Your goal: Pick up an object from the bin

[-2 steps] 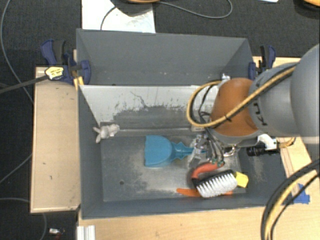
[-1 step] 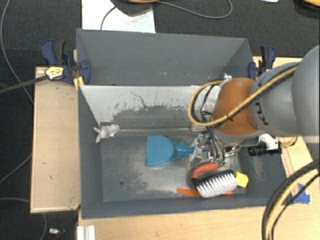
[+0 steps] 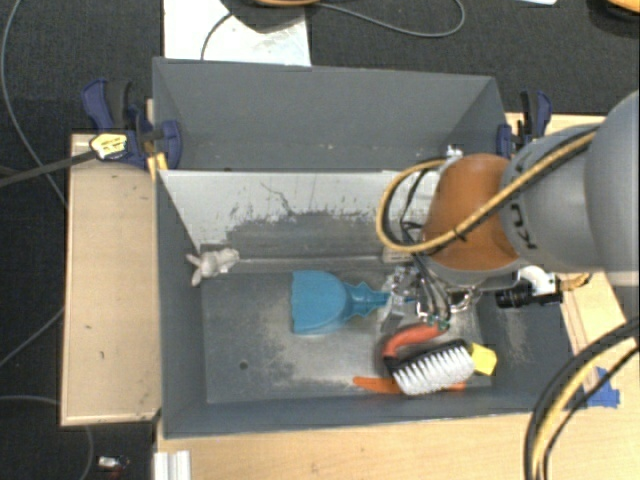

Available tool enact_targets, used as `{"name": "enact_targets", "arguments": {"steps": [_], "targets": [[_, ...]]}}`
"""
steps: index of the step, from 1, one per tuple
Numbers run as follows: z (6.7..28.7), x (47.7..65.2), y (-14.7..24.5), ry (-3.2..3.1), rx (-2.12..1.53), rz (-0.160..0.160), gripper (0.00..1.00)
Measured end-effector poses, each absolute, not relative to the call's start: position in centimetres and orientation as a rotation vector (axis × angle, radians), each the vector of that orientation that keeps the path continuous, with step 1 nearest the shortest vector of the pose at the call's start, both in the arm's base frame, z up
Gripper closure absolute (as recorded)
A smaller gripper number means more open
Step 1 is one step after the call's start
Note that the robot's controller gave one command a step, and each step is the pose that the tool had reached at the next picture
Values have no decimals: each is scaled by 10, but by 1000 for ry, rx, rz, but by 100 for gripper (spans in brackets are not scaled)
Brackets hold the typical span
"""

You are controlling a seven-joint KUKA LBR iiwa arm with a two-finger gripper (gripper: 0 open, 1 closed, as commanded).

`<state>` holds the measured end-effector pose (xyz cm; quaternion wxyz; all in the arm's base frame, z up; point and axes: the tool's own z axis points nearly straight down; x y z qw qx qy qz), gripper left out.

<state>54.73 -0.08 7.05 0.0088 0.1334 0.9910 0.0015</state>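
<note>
The fingers point(image 3: 416, 306) were low in the bin point(image 3: 250, 368), right of the middle of the frame and under the orange wrist cover point(image 3: 470, 218). Whether they were apart or together could not be told, since the metal parts there blended with the clutter beneath.

Just to their left lay a blue plastic scoop-like thing point(image 3: 320, 303). Its broad end was toward the middle of the bin floor and its narrow handle pointed right, the tip reaching up to the fingers. Whether the tip touched them or sat between them could not be made out.

Directly below the fingers in the frame lay a red-orange piece point(image 3: 408, 340). Against it was a brush point(image 3: 432, 368) with white bristles and a yellow end point(image 3: 483, 360), lying slantwise near the lower right corner of the bin floor. A thin orange strip point(image 3: 368, 383) showed at the brush's lower left.

Well apart from these, at the left of the floor where it met the sloped wall, lay a small pale figure point(image 3: 212, 263).

A yellow-and-black cable point(image 3: 395, 203) looped out from the wrist cover, and the grey arm point(image 3: 570, 208) lay across the upper right of the frame.
</note>
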Motion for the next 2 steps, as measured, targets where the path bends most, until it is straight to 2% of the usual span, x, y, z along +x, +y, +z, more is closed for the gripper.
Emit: {"name": "enact_targets", "arguments": {"steps": [1,2], "targets": [[70,547,-6,3116,233,3,100],[74,547,2,3060,611,8,100]]}}
